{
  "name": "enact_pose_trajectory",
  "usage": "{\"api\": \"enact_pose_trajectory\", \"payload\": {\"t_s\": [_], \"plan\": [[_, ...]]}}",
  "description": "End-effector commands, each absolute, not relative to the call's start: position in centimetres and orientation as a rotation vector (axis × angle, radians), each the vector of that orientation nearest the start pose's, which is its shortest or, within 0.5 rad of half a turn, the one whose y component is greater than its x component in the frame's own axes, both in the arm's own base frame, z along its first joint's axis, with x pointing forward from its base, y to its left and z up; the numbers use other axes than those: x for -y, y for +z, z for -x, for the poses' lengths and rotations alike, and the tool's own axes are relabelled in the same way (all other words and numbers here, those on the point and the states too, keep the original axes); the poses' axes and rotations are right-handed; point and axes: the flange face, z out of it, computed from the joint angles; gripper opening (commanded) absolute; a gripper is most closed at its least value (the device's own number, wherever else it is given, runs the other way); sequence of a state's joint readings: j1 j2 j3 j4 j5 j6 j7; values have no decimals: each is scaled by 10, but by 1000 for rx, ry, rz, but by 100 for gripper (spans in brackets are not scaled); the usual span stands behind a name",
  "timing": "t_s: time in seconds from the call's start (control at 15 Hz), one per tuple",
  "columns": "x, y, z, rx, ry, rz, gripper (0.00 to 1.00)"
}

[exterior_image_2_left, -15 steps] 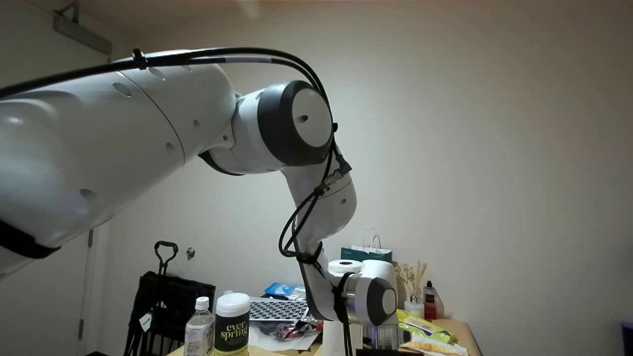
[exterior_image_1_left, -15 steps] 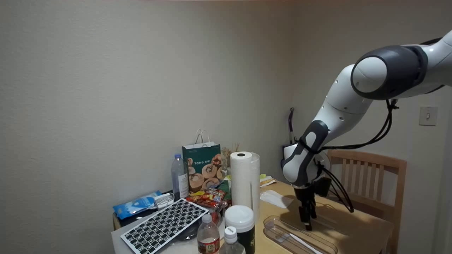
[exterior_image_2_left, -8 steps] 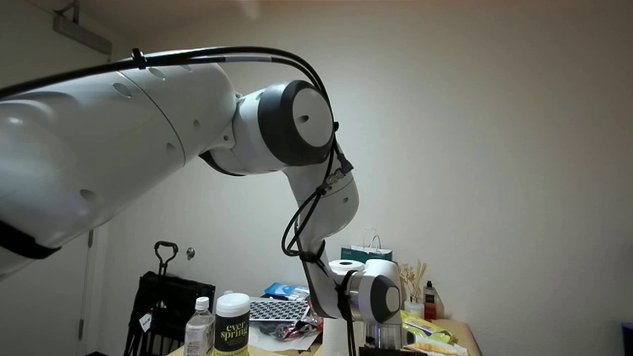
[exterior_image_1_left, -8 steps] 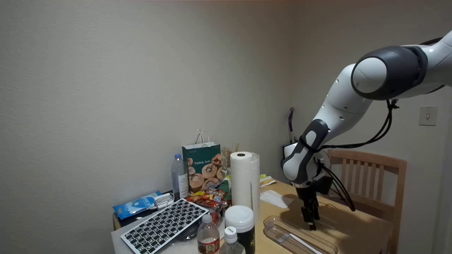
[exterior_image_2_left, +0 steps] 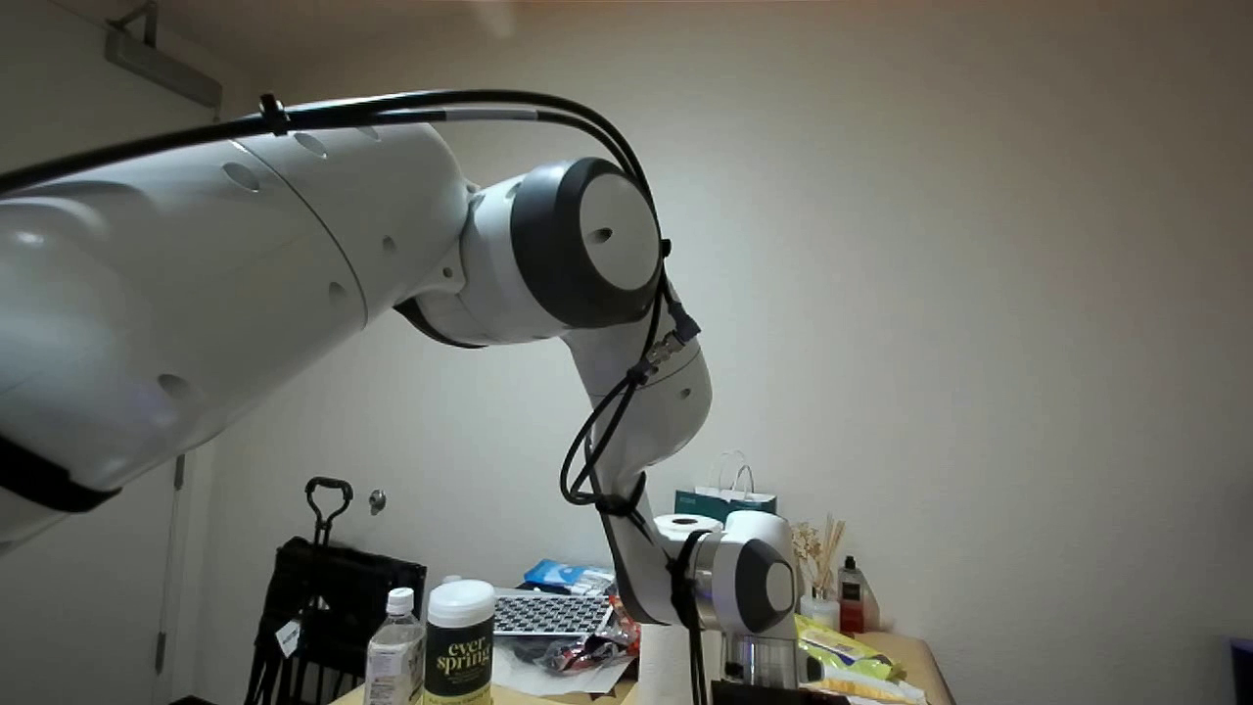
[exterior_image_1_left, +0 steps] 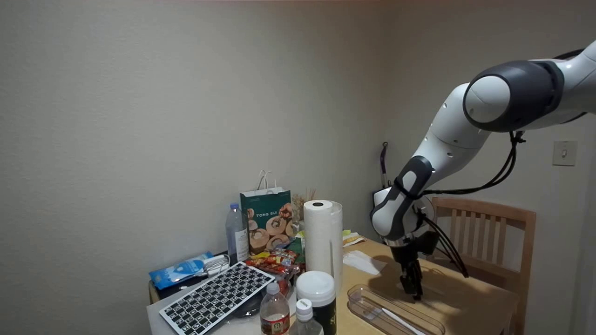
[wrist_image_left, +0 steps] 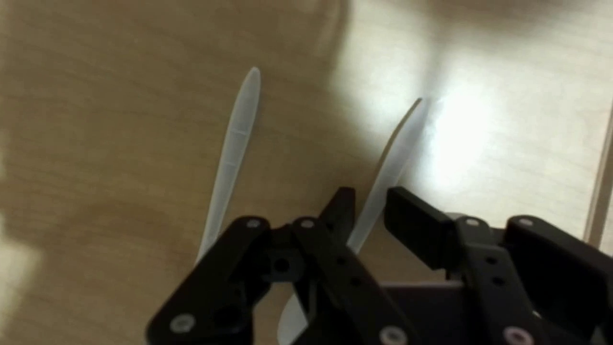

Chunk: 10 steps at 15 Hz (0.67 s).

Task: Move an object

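The claw [wrist_image_left: 370, 203] has just narrowed to a slim gap, a white utensil [wrist_image_left: 397, 158] on the tabletop [wrist_image_left: 96, 143] between its jaws, right of a similar handle [wrist_image_left: 234, 143] in the wrist view, so pick-up seems underway, though no firm grip shows.

In an exterior view, the white, dark-grey-jointed robot arm [exterior_image_1_left: 454, 125] slants down to its rounded white-and-grey wrist [exterior_image_1_left: 389, 221]. Below, the black two-fingered pincer [wrist_image_left: 370, 206] points down over the pale wood-grain counter [exterior_image_1_left: 465, 302], inward of its far edge; its blocky fingers [wrist_image_left: 342, 211] stand narrowly apart, their grip unclear.
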<state>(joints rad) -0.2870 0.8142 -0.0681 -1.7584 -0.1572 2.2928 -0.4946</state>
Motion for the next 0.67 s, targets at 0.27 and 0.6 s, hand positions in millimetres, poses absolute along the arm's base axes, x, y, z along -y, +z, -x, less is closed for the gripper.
{"api": "enact_pose_trajectory", "payload": {"t_s": [0.27,0.6], "plan": [[217,86,-568,319,575,3085,5],[197,125,-576,192,563,3126,6]]}}
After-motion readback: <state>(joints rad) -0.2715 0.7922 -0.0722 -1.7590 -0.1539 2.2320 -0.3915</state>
